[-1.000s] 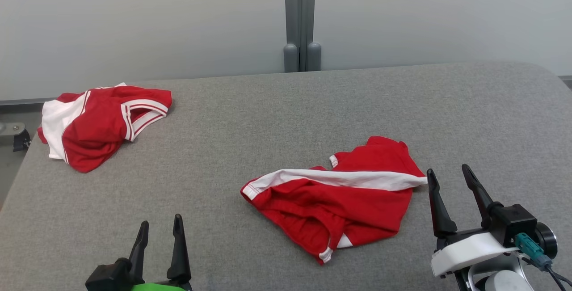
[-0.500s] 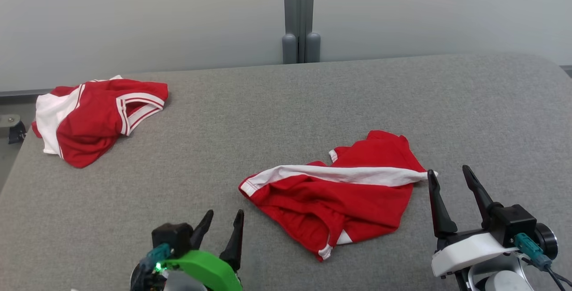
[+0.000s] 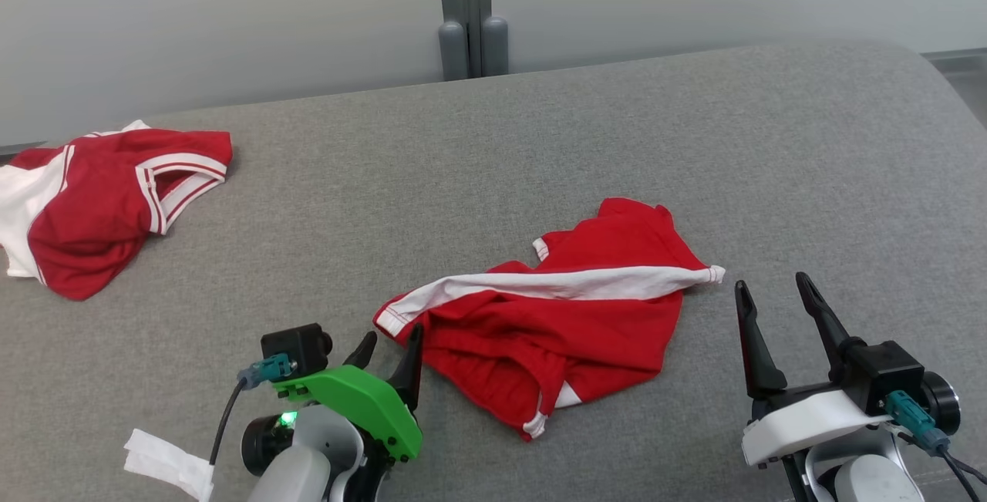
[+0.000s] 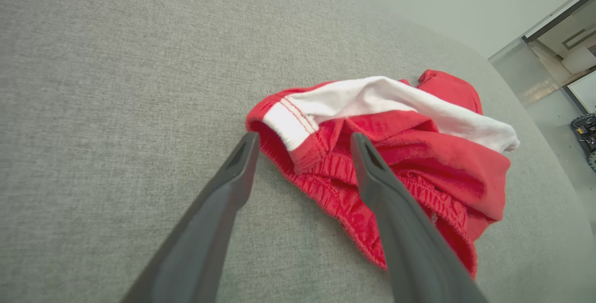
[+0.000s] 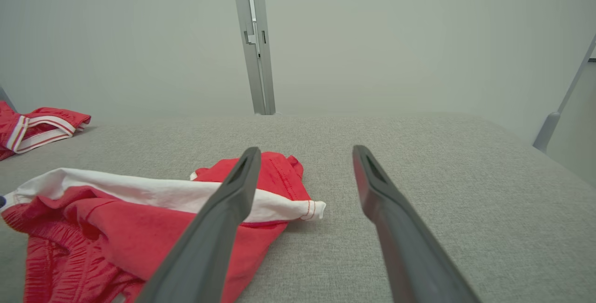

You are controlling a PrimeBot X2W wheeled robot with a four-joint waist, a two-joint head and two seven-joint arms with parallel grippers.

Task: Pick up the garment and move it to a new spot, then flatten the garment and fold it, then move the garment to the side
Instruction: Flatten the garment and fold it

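Moved down: left gripper (image 3: 392, 346), spread, now flanks waistband corner of crumpled red-and-white cloth garment (image 3: 555, 325) | right gripper (image 3: 771, 286) spread, just beside garment's white-band tip | garment lies mid grey fabric worktop (image 3: 540, 132) | judged light, limp; pinch waistband

No writing, brand, number or sign can be read in any view. The white tag (image 3: 168, 463) at the lower left of the head view is creased and too small to show any lettering. The red garment (image 3: 540, 332) has only plain white bands and stitching, with no legible print.
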